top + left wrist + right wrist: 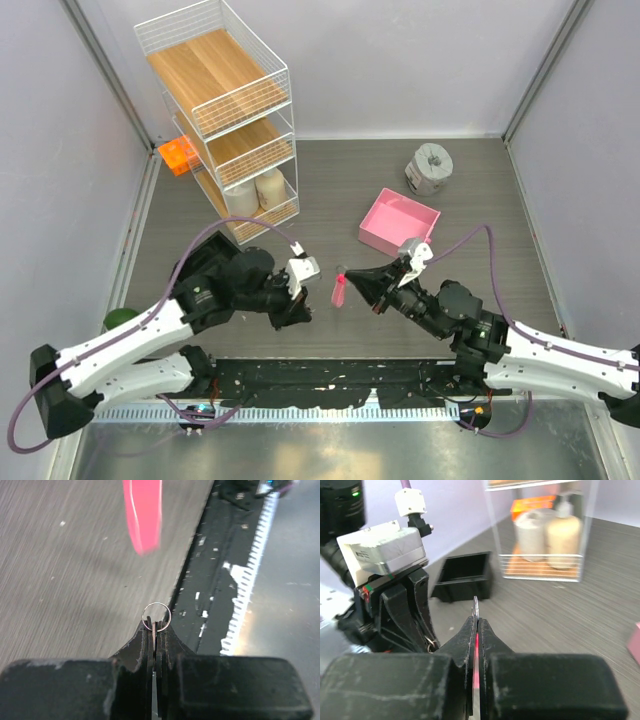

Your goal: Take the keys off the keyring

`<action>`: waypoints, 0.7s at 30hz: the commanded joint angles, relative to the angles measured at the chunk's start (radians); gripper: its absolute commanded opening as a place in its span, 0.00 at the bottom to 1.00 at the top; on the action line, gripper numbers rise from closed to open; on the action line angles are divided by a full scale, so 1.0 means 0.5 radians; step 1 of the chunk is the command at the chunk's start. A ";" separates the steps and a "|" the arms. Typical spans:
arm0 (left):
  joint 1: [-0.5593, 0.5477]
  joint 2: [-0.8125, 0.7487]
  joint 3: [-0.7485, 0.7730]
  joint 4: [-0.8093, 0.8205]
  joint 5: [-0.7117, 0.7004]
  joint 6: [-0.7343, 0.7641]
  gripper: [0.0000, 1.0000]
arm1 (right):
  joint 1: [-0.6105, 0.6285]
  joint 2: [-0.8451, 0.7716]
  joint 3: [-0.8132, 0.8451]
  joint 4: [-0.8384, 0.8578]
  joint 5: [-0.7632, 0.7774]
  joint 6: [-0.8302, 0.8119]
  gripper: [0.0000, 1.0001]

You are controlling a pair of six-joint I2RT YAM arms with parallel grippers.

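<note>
The pink-red key tag point(339, 291) hangs above the table, near and to the left of the pink tray point(425, 213). The right gripper point(476, 622) is clamped shut on one end of it. Farther left of the tray, the left gripper point(156, 627) is closed on a small silver ring point(156, 616), near the tag but apart from it. A grey roll point(430, 168) stands just behind the tray. A wire shelf point(225, 110) and an orange box point(176, 155) stand well to the tray's left.
</note>
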 commanded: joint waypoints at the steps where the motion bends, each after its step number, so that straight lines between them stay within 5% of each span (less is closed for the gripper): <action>1: 0.029 0.318 0.229 -0.063 -0.461 -0.303 0.00 | -0.008 -0.106 0.044 -0.311 0.656 0.084 0.05; 6: 0.091 0.772 0.447 -0.103 -0.679 -0.404 0.00 | -0.261 0.016 0.037 -0.382 0.633 0.143 0.05; 12: 0.210 1.055 0.561 0.041 -0.977 -0.441 0.02 | -0.743 0.469 0.197 -0.391 0.050 0.272 0.05; 20: 0.300 1.248 0.693 0.142 -1.146 -0.398 0.10 | -0.916 1.029 0.534 -0.219 -0.168 0.296 0.05; 21: 0.303 1.254 0.696 0.145 -1.170 -0.401 0.20 | -0.934 1.068 0.550 -0.204 -0.211 0.303 0.26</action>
